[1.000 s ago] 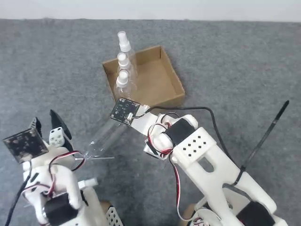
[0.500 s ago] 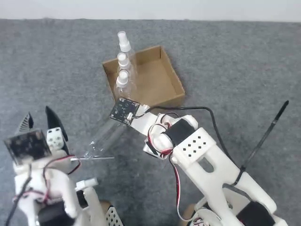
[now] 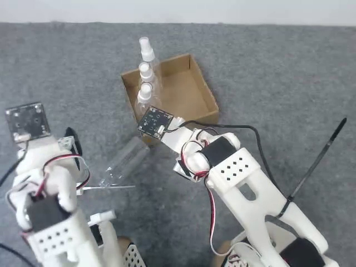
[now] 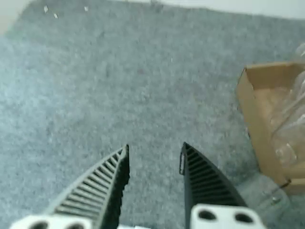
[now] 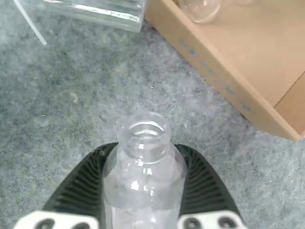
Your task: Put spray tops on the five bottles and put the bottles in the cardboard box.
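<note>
Grey felt tabletop (image 3: 289, 72) is lying under the right hand (image 5: 145, 149), which is clasping an uncapped bottle (image 5: 144, 131) just beside the cardboard box (image 3: 183, 97). The left hand (image 4: 155, 155) is hanging released. Light, slick plastic, I'd judge, so it is wanting a gentle grip below the neck.

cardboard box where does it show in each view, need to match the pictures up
High view: the cardboard box sits upper middle of the picture.
Left wrist view: its brown corner lies beyond the open left gripper.
Right wrist view: its wall lies just beyond the bottle in the right gripper.
Shared landmark: the clear bottles standing inside it.
</note>
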Tool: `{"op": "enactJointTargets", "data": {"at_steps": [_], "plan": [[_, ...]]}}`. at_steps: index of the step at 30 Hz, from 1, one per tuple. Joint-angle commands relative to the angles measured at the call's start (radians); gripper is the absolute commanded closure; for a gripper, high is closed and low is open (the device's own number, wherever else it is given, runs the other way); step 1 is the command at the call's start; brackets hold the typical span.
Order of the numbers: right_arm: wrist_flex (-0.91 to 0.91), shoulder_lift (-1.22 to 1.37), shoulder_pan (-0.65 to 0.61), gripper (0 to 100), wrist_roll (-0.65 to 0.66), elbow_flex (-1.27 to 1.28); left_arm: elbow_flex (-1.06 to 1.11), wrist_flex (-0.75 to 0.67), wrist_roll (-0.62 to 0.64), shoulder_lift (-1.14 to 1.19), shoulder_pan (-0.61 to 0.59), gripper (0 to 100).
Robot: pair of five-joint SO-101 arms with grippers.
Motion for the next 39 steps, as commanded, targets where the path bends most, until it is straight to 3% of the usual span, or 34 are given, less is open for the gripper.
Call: {"op": "enactJointTargets", "data": {"at_steps": [1,14,29,34,39], "plan": [[-0.016,-0.053,0.015,99.2,0.017,-0.014,-0.064,0.003,-0.060,0.138,0.015,82],[-0.031,-0.061,0.051,99.2,0.014,-0.014,-0.171,0.138,-0.091,0.454,0.081,77],[-0.035,-0.061,0.053,99.2,0.012,-0.014,-0.176,0.043,-0.074,0.700,0.126,77],[-0.038,-0.061,0.077,99.2,0.011,-0.017,-0.180,0.043,-0.103,0.744,0.175,77],[-0.038,-0.061,0.082,99.2,0.012,-0.017,-0.188,0.087,-0.107,0.740,0.149,77]]}}
